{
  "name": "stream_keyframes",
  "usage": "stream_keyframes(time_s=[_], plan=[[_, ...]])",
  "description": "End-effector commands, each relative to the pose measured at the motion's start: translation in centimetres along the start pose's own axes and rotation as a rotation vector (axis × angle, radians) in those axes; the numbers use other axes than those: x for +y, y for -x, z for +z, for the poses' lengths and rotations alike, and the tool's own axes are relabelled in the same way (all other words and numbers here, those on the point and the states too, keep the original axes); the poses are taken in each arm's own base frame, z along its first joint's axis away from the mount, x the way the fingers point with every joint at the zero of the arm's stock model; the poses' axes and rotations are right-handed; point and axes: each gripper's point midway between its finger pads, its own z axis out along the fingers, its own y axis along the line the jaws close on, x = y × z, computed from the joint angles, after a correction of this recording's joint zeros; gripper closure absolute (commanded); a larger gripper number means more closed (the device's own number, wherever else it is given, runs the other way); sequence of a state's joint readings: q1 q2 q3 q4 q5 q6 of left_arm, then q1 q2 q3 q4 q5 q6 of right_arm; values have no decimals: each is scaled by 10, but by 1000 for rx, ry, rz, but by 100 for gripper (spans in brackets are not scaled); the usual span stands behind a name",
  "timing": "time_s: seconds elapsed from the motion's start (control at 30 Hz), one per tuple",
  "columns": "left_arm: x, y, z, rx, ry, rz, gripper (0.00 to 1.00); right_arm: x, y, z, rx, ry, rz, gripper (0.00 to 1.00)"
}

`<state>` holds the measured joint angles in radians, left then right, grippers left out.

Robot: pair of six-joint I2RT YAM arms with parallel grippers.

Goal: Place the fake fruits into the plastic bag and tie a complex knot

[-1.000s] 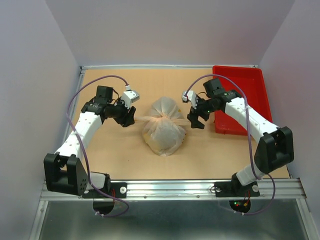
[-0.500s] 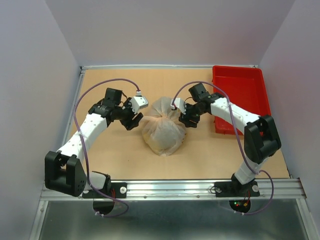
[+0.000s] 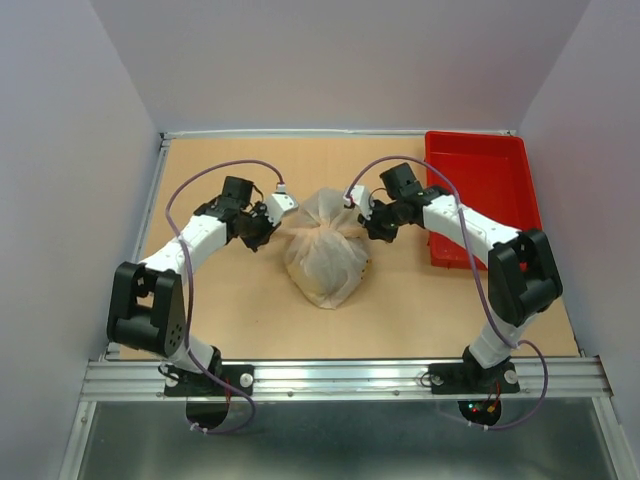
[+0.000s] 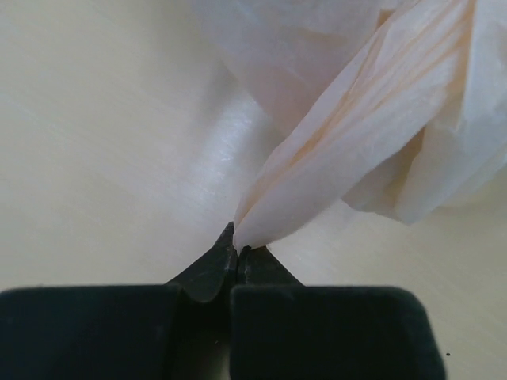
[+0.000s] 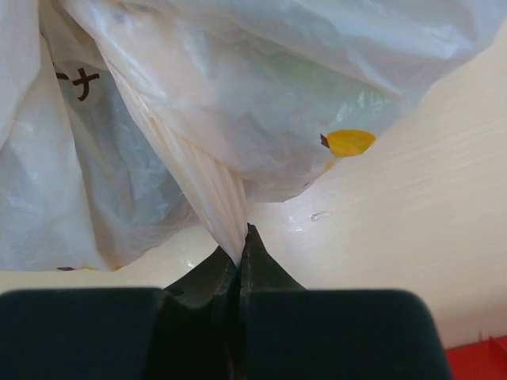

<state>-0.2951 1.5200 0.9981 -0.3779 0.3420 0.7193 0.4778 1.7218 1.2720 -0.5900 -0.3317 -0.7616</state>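
Observation:
The plastic bag (image 3: 325,262) lies bulging in the middle of the table, its handles gathered into the knot (image 3: 326,236) across its top. Two thin handle ends stick out sideways from the knot. My left gripper (image 3: 268,233) is shut on the left end; in the left wrist view the pale twisted strip (image 4: 348,142) runs straight into the closed tips (image 4: 238,250). At the bag's right side my right gripper (image 3: 371,229) is shut on the other end (image 5: 198,178), pinched at the tips (image 5: 242,247). A yellow fake fruit (image 5: 350,142) shows through the film; the others are only a blur inside.
A red tray (image 3: 482,215) stands at the back right, just beyond the right arm's forearm. Grey walls close in the table on three sides. A metal rail (image 3: 340,378) runs along the near edge by the arm bases.
Both arms have swung in toward the bag from either side. Their jaws, open a second ago, have closed on the two handle ends by the knot.

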Motion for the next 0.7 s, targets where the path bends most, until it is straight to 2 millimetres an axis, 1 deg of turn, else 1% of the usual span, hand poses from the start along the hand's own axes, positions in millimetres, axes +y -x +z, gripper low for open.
stream_keyframes(time_s=[0.0,0.03,0.07,0.1,0.13,0.17,0.23,0.27,0.3,0.37,0.43,0.47,0.5,0.53,0.57,0.63,0.67], plan=[[37,-3,-52,-49,148,-106,100,-35,-28,-28,7,-137,195,100],[44,-10,-61,-48,172,-128,100,-48,-41,-37,10,-170,247,100],[53,-18,-75,-47,212,-123,100,-53,-45,-45,2,-190,281,100],[52,-27,-81,-23,213,-127,100,-52,-53,-49,9,-180,305,100],[53,-32,-86,-13,223,-124,100,-54,-68,-53,26,-184,335,100],[54,-44,-92,8,230,-120,100,-53,-73,-56,29,-180,341,100],[52,-51,-95,19,226,-116,100,-49,-87,-56,53,-171,369,100],[53,-60,-96,32,229,-135,100,-44,-94,-53,64,-157,380,100],[52,-63,-95,37,226,-142,100,-43,-97,-52,67,-152,389,100],[52,-65,-91,31,209,-155,100,-40,-100,-49,73,-140,392,100],[57,-59,-92,9,223,-177,100,-48,-93,-51,58,-153,403,100],[66,-49,-98,-12,237,-175,100,-54,-89,-55,49,-170,407,100],[71,-44,-102,-22,245,-175,100,-70,-78,-65,23,-210,394,99],[79,-42,-109,-29,261,-174,100,-79,-79,-71,13,-230,405,100],[86,-36,-115,-43,268,-164,100,-90,-77,-78,-1,-250,393,100],[96,-37,-120,-44,288,-155,100,-96,-90,-77,24,-249,404,100],[105,-39,-122,-42,299,-158,100,-98,-96,-76,37,-241,402,100]])
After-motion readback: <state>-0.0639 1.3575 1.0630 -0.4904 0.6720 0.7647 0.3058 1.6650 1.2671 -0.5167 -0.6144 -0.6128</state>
